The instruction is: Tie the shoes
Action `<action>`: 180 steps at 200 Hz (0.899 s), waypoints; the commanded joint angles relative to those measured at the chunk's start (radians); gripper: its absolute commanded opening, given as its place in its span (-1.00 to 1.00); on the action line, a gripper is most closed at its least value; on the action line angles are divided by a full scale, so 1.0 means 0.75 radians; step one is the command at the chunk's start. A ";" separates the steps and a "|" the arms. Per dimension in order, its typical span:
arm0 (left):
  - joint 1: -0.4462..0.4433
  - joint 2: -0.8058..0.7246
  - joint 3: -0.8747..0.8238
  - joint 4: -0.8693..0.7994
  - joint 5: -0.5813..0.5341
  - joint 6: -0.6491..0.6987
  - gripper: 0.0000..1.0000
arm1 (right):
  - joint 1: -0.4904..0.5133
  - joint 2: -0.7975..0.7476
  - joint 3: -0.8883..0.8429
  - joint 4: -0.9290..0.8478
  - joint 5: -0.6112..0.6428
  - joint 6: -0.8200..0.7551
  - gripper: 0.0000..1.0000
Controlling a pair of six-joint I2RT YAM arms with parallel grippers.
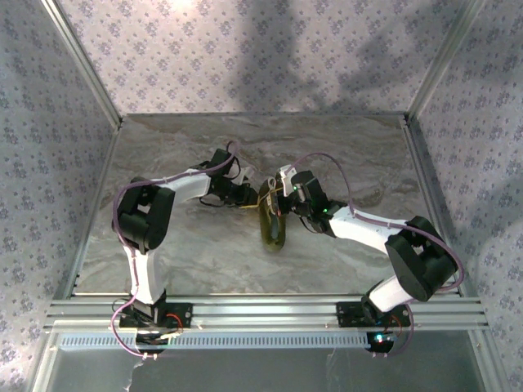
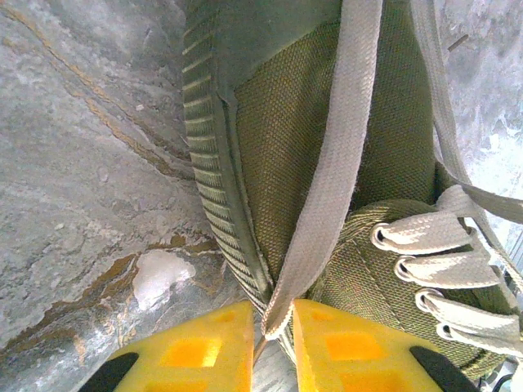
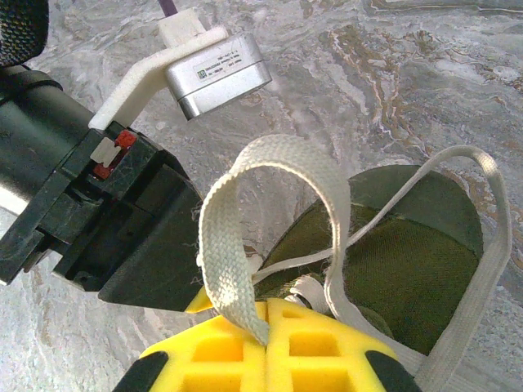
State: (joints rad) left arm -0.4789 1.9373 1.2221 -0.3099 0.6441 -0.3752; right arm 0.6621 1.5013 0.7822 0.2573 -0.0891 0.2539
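**Both grippers on the laces at the middle of the tabletop**

The olive-green shoe [image 1: 274, 229] lies on the marbled tabletop [image 1: 204, 261], roughly in the middle, its length running from near to far. Both arms reach in to its far end, one from each side.

The left gripper [image 2: 274, 317] sits low beside the shoe's ribbed sole. A flat white lace end [image 2: 327, 180] runs down across the woven upper and its tip drops into the narrow gap between the yellow jaws. I cannot tell whether they are pinching it or only standing either side. Laced eyelets [image 2: 425, 269] show just to the right of that gripper.

The right gripper [image 3: 265, 314] has its yellow jaws pressed together on a lace loop [image 3: 245, 196], which stands up in an arch from the pinch point. A second strand [image 3: 482, 245] curves around the shoe's edge. The left arm's black wrist and silver camera [image 3: 219, 73] sit close beside the loop.
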 commanded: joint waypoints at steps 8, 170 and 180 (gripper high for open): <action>-0.006 0.017 0.019 0.002 0.043 0.009 -0.64 | 0.006 -0.013 0.012 -0.017 0.023 -0.011 -1.00; -0.007 -0.355 -0.202 0.027 -0.178 -0.076 -1.00 | -0.047 0.007 0.095 -0.148 0.177 0.050 -1.00; -0.014 -0.398 -0.231 0.015 -0.230 -0.106 -1.00 | -0.059 0.014 0.111 -0.148 0.143 0.055 -1.00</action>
State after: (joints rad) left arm -0.4789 1.7229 1.0931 -0.3042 0.5442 -0.4042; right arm 0.6445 1.5017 0.8104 0.1741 0.0193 0.2733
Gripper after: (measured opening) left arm 0.043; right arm 0.052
